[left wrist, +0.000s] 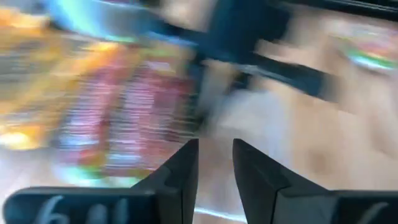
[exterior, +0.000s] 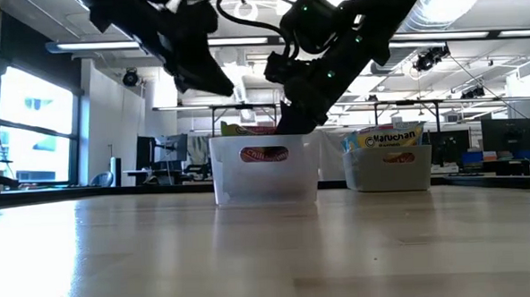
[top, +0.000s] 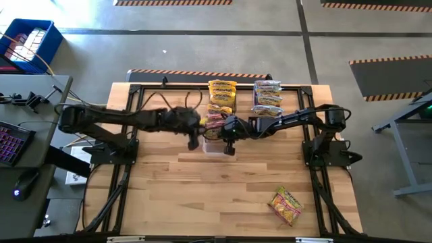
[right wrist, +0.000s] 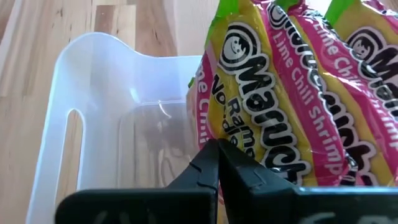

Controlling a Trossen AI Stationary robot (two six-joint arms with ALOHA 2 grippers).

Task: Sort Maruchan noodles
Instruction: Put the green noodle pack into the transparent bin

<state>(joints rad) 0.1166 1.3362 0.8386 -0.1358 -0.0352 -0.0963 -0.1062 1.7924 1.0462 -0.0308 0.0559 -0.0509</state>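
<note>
A clear bin [top: 213,143] stands mid-table and holds pink-and-green Maruchan packets [right wrist: 280,93], which stand on edge and lean on each other. My right gripper [right wrist: 217,152] reaches down into this bin [exterior: 264,171], shut at the nearest pink packet. My left gripper [top: 194,140] hovers just left of the bin, its fingers [left wrist: 186,165] slightly apart and holding nothing; its wrist view is blurred. Two more bins at the far edge hold yellow packets [top: 221,94] and silvery packets [top: 267,98]. One yellow-and-red packet [top: 286,206] lies flat on the table, near right. My right gripper is shut beside the nearest pink packet, not holding it; the packet shows mostly to the right of the shut fingertips. The fingers slant down into the bin from above. The packet stands tilted in the bin against the other pink packets; its lower part is hidden by the fingers.
The near part of the clear bin [right wrist: 124,124] is bare. The arm bases and a dark frame run along the table's left, right and far sides. Bare wood lies across the near half of the table around the loose packet.
</note>
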